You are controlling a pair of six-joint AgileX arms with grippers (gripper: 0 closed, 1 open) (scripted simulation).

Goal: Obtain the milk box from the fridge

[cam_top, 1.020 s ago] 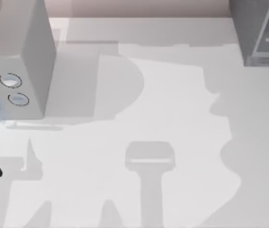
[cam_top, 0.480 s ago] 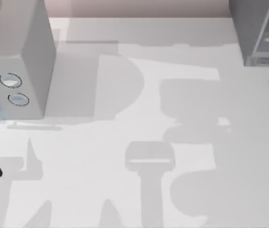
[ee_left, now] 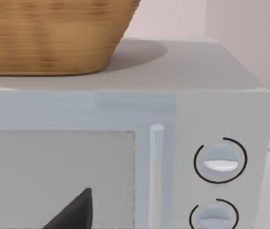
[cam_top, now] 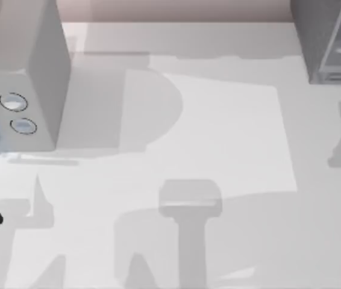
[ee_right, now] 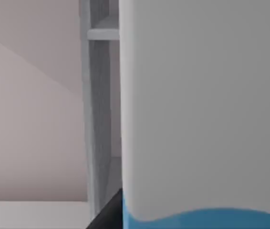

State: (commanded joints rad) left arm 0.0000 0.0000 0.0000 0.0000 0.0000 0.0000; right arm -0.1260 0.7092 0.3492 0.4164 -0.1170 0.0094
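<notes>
Your right tool's camera sits tight against the milk box (ee_right: 202, 109), its white-grey face close, with the fridge (ee_right: 99, 95) frame beside it. You cannot tell whether either tool is apart or clamped. The left arm is parked facing the lighter grey box with two round dials (ee_left: 221, 162).

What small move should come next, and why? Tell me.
Probably draw the right claw back from the dark grey fridge cabinet over the white table: the white-topped, blue-sided milk carton sits right before its camera, with the fridge frame close behind. The left claw idles facing the grey microwave.
</notes>
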